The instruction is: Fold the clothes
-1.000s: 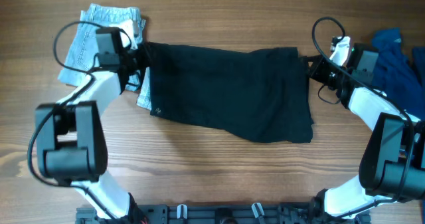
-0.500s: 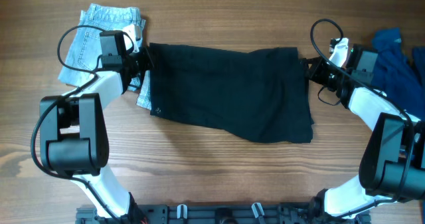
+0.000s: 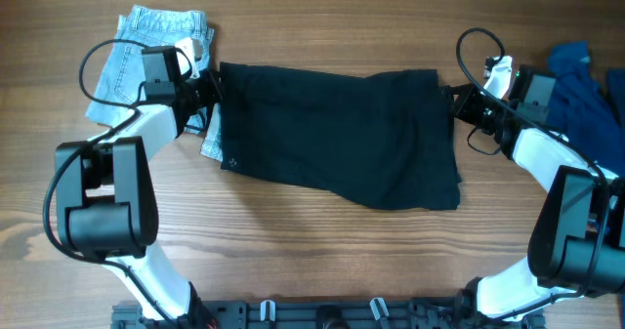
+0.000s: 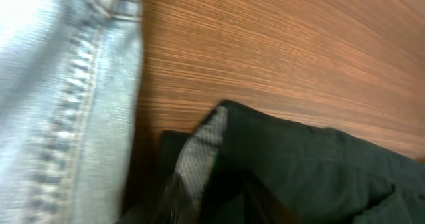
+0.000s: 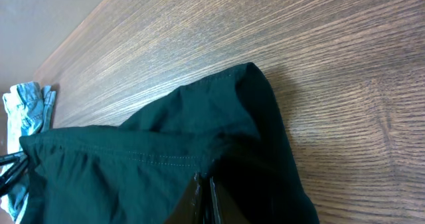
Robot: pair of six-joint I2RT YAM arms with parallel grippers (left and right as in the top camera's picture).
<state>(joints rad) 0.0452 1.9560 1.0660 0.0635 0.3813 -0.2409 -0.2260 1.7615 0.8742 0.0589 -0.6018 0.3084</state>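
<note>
The black shorts (image 3: 337,134) lie spread flat across the middle of the table. My left gripper (image 3: 208,92) is at their top-left corner, partly open. In the left wrist view a grey textured patch of the shorts' edge shows, with the black cloth (image 4: 312,164) bunched between the jaws. At the top-right corner my right gripper (image 3: 455,102) is shut on the shorts' hem (image 5: 219,144), fingers pressed together (image 5: 204,184). Pale denim shorts (image 3: 146,46) lie partly under the black shorts' left edge. A royal-blue garment (image 3: 586,85) lies at the far right.
Bare wooden table (image 3: 322,251) runs in front of the shorts. The arm bases stand at the front left (image 3: 98,212) and front right (image 3: 576,241). A black rail (image 3: 322,314) lines the front edge.
My left gripper has shifted slightly at the shorts' corner. The black shorts and the right arm have stayed put.
</note>
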